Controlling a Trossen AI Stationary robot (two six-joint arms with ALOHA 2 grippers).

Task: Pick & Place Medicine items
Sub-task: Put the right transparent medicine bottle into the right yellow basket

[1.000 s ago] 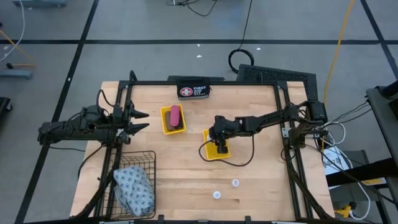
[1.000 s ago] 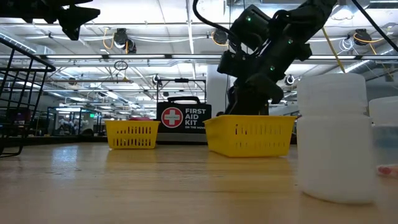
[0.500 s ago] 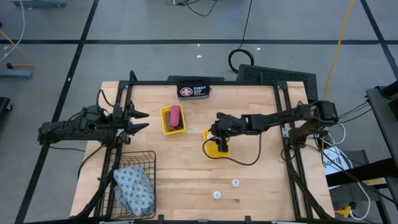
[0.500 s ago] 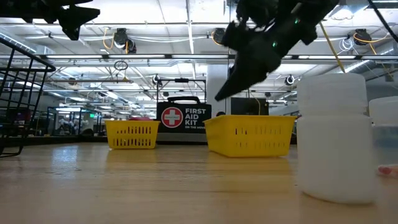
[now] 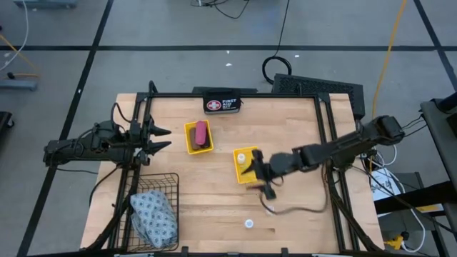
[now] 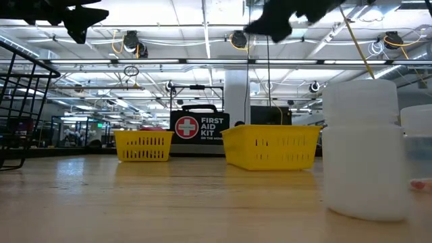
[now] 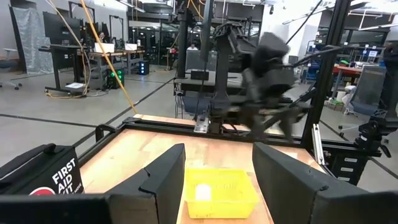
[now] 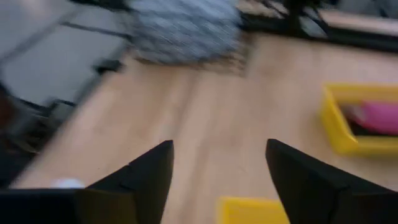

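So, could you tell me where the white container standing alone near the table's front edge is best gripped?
I'd take the white container from straight above, fingers closing across its round sides. It stands upright with open wood all around, so nothing blocks a vertical approach.

- A grey floor [image 5: 178, 28] crossed by dark tape lines surrounds the wooden table [image 5: 285, 214].
- Cables [image 5: 278, 68] trail over that floor behind the table.
- Across the table lies a large workshop hall with white ceiling beams [image 6: 169, 64] and hanging lights [image 6: 131, 42].
- Desks with monitors [image 7: 59, 28] stand in the far background.
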